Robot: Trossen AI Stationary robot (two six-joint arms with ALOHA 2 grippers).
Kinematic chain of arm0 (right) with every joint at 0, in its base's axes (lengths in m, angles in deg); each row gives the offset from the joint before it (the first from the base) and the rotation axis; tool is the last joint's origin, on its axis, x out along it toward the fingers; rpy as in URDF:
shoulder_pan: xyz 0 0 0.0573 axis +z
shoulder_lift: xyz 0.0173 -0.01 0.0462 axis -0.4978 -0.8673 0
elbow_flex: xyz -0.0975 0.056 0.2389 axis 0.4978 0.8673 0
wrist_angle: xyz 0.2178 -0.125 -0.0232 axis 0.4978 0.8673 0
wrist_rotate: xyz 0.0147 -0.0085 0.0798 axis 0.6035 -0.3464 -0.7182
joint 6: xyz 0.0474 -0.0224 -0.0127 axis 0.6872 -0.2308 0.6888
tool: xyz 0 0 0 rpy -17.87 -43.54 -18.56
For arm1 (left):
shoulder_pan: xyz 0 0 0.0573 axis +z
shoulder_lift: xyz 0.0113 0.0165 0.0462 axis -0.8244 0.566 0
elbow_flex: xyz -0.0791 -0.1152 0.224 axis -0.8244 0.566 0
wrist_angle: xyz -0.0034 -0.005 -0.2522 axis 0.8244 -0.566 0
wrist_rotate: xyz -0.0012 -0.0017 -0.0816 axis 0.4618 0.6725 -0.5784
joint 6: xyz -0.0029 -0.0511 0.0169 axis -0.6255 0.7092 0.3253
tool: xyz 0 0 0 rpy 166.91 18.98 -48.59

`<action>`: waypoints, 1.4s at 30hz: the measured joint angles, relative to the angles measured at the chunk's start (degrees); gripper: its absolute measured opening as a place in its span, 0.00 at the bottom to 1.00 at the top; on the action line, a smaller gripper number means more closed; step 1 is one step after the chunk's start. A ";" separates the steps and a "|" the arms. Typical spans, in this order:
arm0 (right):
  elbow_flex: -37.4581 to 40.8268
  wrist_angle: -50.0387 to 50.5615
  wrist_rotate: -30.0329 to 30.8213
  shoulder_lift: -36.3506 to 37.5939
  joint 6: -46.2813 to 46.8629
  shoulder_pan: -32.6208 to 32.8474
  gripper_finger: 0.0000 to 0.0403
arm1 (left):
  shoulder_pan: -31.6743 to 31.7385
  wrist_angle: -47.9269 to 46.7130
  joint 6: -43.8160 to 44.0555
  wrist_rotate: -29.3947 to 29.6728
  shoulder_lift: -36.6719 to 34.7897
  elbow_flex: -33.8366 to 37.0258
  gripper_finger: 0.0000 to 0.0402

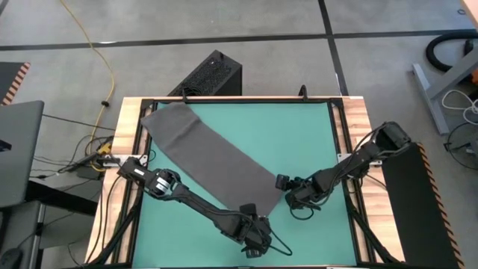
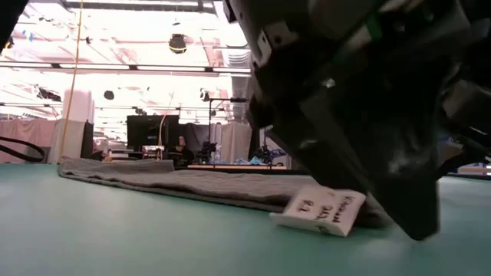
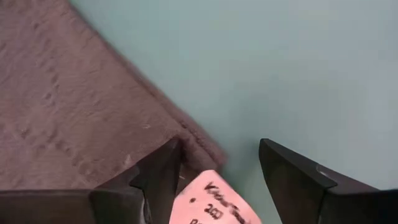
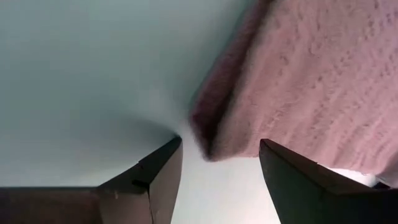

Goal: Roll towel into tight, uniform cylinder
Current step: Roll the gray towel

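Towel [image 1: 213, 161] lies flat and unrolled on the green mat [image 1: 314, 142], running diagonally from the far-left corner toward near centre. White tag [image 2: 321, 211] sits at its near corner, resting on the mat. Left gripper [image 1: 252, 226] is low at that tagged corner, fingers [image 3: 163, 174] spread apart, straddling tag and towel edge, nothing clamped. Right gripper [image 1: 286, 187] is at the towel's other near corner, on the right, fingers [image 4: 155, 177] likewise spread around the corner, not gripping. No containers on the table.
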 joint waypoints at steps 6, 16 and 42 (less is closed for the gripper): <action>0.02 -3.11 2.73 -2.66 -0.36 1.31 0.54 | 0.35 -0.55 -0.22 -1.86 -0.07 0.21 0.51; 0.06 -0.14 1.83 -2.42 9.76 2.91 0.18 | 1.19 -1.37 0.92 -4.52 -0.28 1.02 0.23; -4.24 11.38 -44.70 7.90 54.07 -2.62 0.07 | -1.29 -3.45 2.24 -1.20 -6.09 2.06 0.00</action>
